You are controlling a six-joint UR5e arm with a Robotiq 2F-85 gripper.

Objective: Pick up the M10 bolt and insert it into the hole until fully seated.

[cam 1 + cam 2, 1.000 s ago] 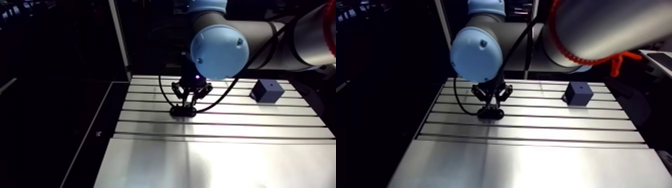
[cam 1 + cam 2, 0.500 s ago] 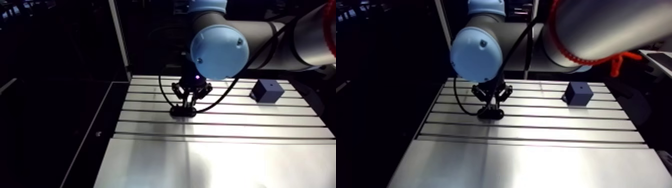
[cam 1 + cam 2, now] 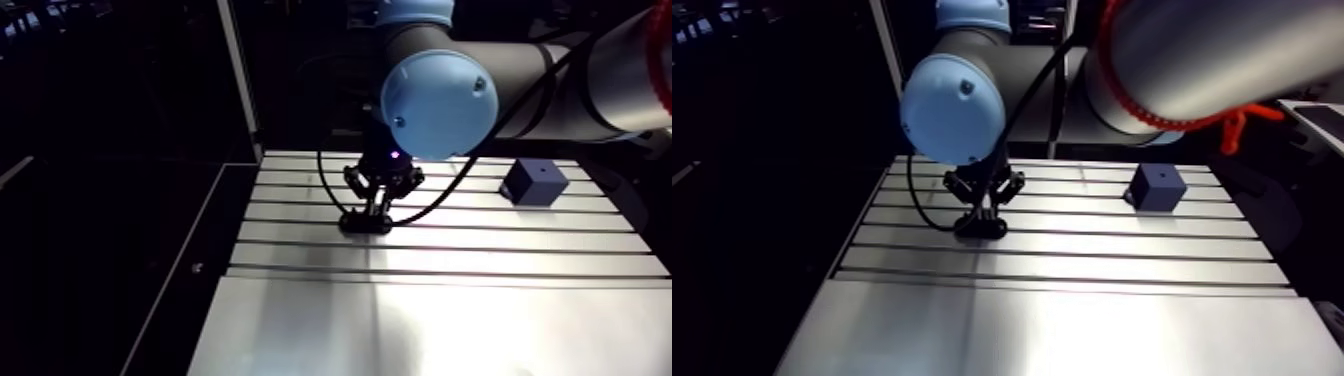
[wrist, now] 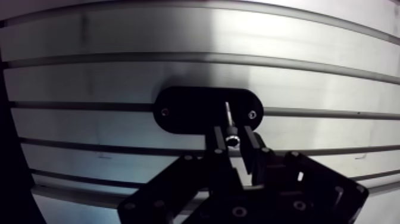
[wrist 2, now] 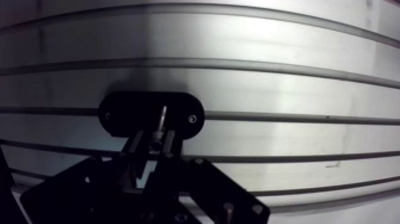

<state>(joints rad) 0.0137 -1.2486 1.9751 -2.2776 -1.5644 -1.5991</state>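
Two fingers (image 4: pixel 216 142) of gripper (image 4: pixel 233 143) clamped tight on M10 bolt (image 4: pixel 229 122) head; shank axis straight ahead of tips, down onto black oval holder (image 4: pixel 184 110). Blue block (image 3: pixel 1158 192) w/ hole (image 3: pixel 1161 177) well apart on same table (image 3: pixel 450 320): prob lift along axis first.

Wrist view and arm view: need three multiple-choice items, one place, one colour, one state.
1. Where is the blue block? A on the table, apart from the tool; B held by it; C off the table.
2. Colour of the plate under the tool? A white; B black; C red.
3. The tool is: A wide open, empty; B out of view; C shut on the bolt.
A: arm view shows it off to the side. B: dark oval in wrist view. C: fingers press the bolt head.
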